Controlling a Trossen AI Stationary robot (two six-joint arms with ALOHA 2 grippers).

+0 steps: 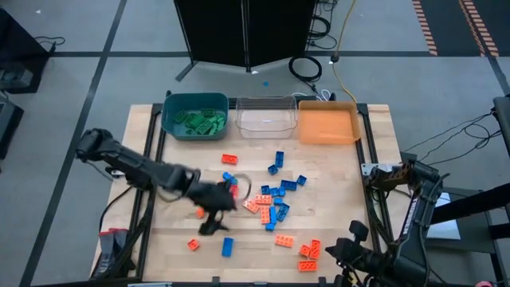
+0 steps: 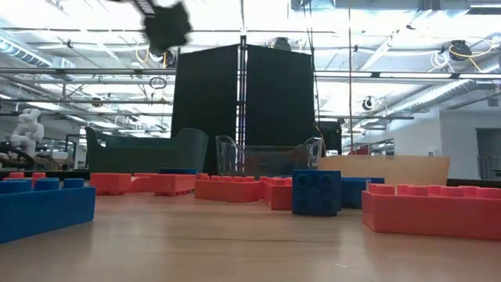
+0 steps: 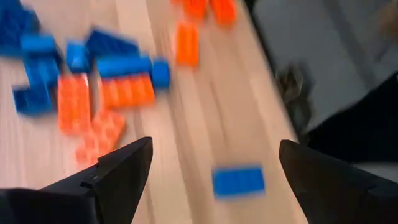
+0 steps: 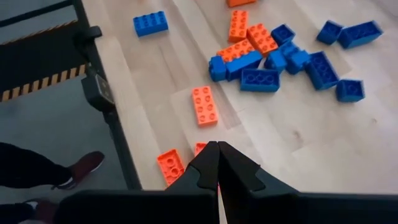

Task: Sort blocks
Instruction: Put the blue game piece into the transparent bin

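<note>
Grey concrete floor with dark seams surrounds the pale wooden table (image 1: 335,199), and a black panel stands at the top middle of the high view. Along the table's far edge sit three bins in a row: a teal bin (image 1: 194,116) at the left holding green blocks (image 1: 198,121), a clear bin (image 1: 266,116) in the middle, and an orange bin (image 1: 327,124) at the right.

Blue and orange-red blocks (image 1: 275,203) lie scattered over the middle and lower part of the table in the high view. Most are bunched just right of centre; a few orange-red ones (image 1: 311,253) sit toward the lower right, a lone blue block (image 1: 227,246) and a small orange-red block (image 1: 193,244) lie lower left of the bunch, and another orange-red block (image 1: 230,159) lies above it.

The left arm reaches in from the left of the high view, and the left gripper (image 1: 213,209) hangs over the table just left of the bunch. Its fingers stand wide apart with nothing between them; in the left wrist view the lone blue block (image 3: 238,181) shows on the wood between the two dark fingers (image 3: 121,171).

The right arm is folded at the lower right of the high view, past the table's corner. The right gripper (image 4: 217,163) is closed tight, fingertips touching, holding nothing, above the table's edge near some orange-red blocks (image 4: 204,106). A person's shoe (image 4: 79,167) shows on the floor at the lower left of the right wrist view.
</note>
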